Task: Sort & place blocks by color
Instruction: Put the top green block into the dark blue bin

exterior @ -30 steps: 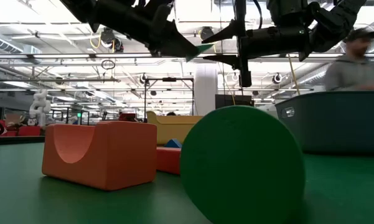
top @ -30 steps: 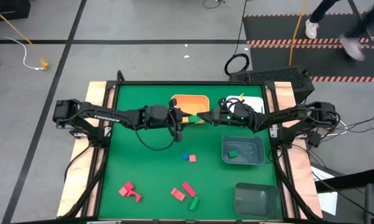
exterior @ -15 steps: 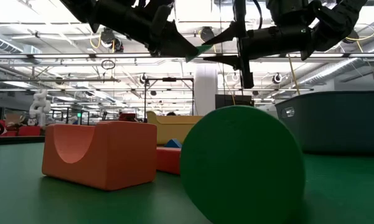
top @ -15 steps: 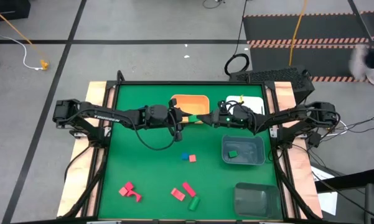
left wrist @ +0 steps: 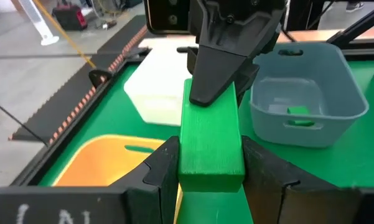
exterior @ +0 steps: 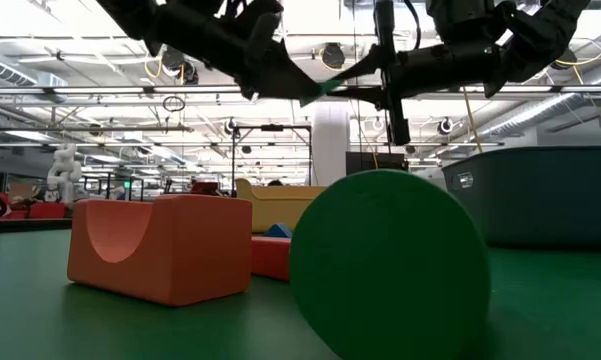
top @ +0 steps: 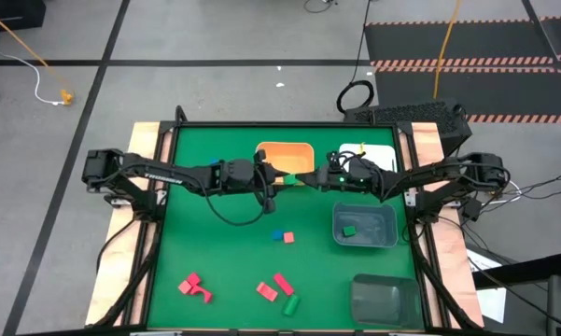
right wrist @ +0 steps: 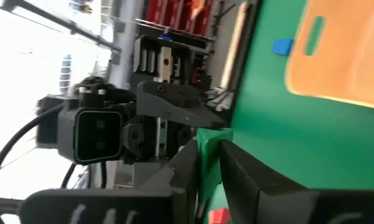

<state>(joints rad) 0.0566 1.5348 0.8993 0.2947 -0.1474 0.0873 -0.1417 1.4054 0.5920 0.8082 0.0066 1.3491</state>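
A green bar block (left wrist: 210,140) hangs in the air over the table's far middle, in front of the orange bin (top: 286,153). My left gripper (top: 278,177) is shut on its near end from the table's left. My right gripper (top: 303,177) is shut on the other end from the right, with its jaws turned one above the other. On the green mat lie a blue block (top: 277,234), red blocks (top: 288,238) (top: 194,286) (top: 274,287) and a green one (top: 290,304). Another green block (top: 349,230) lies in the grey bin (top: 378,239). My left gripper pinches the bar's two long sides (left wrist: 187,163) between its two fingers (left wrist: 163,169), at the end nearest its wrist. The fingers come about level from the table's left and lie along the bar, which is lifted clear and points toward the right arm. My right gripper pinches the bar's opposite end (left wrist: 206,107) between an upper finger (left wrist: 213,74) and a lower one that the bar hides. It comes level from the table's right, along the bar. In its own wrist view the green end (right wrist: 209,154) sits between the two fingers.
A white bin (top: 373,152) stands right of the orange one at the far edge, and a dark grey bin (top: 385,300) stands at the near right. In the low view a red-orange arch block (exterior: 160,246) and a green cylinder (exterior: 390,265) stand close to the camera.
My right gripper has shut on the free end of the green bar: its two fingers, apart above and below the bar a second ago, now close on it. The bar has stayed in the air in my left gripper's hold.
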